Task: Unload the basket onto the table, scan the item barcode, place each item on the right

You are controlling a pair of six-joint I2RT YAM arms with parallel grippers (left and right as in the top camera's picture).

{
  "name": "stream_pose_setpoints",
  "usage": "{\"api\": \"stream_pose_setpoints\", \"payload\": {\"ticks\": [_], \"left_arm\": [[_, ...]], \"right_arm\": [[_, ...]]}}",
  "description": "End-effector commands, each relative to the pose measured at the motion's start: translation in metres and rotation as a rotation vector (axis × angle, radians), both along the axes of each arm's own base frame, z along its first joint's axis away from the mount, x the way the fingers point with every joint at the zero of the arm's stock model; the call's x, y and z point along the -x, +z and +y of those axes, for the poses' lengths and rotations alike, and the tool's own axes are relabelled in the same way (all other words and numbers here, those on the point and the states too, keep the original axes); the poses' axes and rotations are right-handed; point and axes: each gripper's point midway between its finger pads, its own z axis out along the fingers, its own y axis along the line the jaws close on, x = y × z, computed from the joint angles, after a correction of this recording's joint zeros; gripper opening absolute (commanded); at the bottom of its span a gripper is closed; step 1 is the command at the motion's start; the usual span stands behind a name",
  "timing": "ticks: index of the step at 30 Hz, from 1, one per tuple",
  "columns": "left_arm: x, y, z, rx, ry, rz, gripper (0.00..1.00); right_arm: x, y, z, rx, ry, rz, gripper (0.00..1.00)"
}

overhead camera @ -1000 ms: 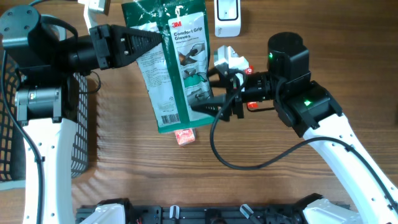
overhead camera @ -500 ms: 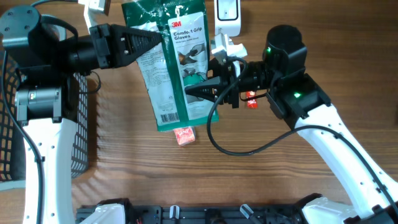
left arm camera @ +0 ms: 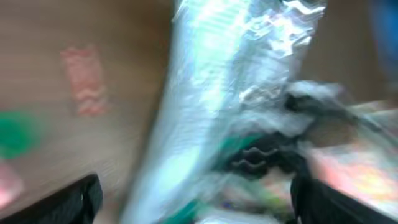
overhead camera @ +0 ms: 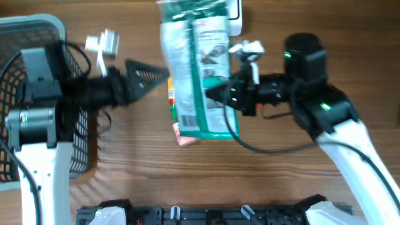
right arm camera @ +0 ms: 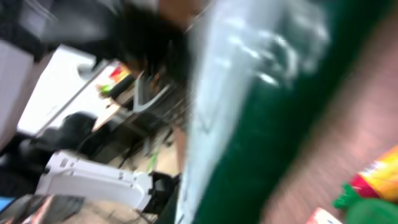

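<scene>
The right fingers (overhead camera: 219,95) clamp the glove pack (overhead camera: 200,69) from 3 o'clock over the counter (overhead camera: 281,175), long axis running 12 to 6. The left fingers (overhead camera: 147,76) gape wide at 9 o'clock, clear of it. Scanning falls to the right arm, I'd say.

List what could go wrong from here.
1. Only the right gripper pinches the glove package, at one edge. The left gripper is open and clear of it, so the pack could swing or slip.
2. The package covers much of the white scanner and looks motion-blurred, so the barcode might miss the reader.
</scene>
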Motion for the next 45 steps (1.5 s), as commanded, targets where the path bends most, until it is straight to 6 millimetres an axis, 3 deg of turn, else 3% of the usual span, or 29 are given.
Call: {"api": "stream_pose_setpoints", "payload": {"ticks": [1, 6, 8, 11, 15, 19, 22, 25, 29, 31, 34, 40, 45], "left_arm": [[-0.002, -0.076, 0.077, -0.622, 0.264, 0.069, 1.0], [0.034, -0.106, 0.104, -0.858, 0.276, 0.245, 1.0], [0.045, -0.116, 0.108, -0.882, 0.304, 0.324, 1.0], [0.056, -0.145, 0.102, -0.907, 0.266, 0.405, 1.0], [0.065, -0.18, 0.097, -0.961, 0.239, 0.463, 1.0], [0.065, -0.184, 0.092, -0.966, 0.218, 0.455, 1.0], [0.065, -0.184, 0.092, -0.965, 0.219, 0.454, 1.0], [0.065, -0.184, 0.092, -0.965, 0.219, 0.454, 1.0], [0.065, -0.184, 0.092, -0.965, 0.218, 0.454, 1.0], [0.065, -0.184, 0.092, -0.966, 0.218, 0.455, 1.0], [0.065, -0.184, 0.092, -0.965, 0.218, 0.454, 1.0], [0.065, -0.184, 0.092, -0.965, 0.218, 0.454, 1.0], [0.065, -0.184, 0.092, -0.965, 0.219, 0.454, 1.0]], "right_arm": [[0.021, 0.036, -0.02, -0.006, -0.102, -0.101, 0.05], [0.068, 0.069, -0.033, -0.102, -0.108, 0.103, 0.04], [0.083, 0.08, -0.038, -0.135, -0.106, 0.174, 0.05], [0.112, 0.098, -0.043, -0.175, -0.034, 0.134, 0.05], [0.128, 0.105, -0.046, -0.19, 0.009, 0.107, 0.04], [0.131, 0.106, -0.046, -0.193, 0.027, 0.087, 0.04], [0.124, 0.102, -0.047, -0.165, 0.019, -0.188, 0.04], [0.073, 0.085, -0.058, -0.028, -0.237, -0.384, 0.04], [-0.026, 0.05, -0.097, 0.242, -0.68, -0.423, 0.05], [-0.056, 0.028, -0.098, 0.347, -0.71, -0.445, 0.05], [-0.12, -0.019, -0.087, 0.473, -0.727, -0.445, 0.04], [-0.202, -0.053, -0.084, 0.593, -0.821, -0.608, 0.04], [-0.262, -0.086, -0.095, 0.793, -0.906, -0.836, 0.05]]}}
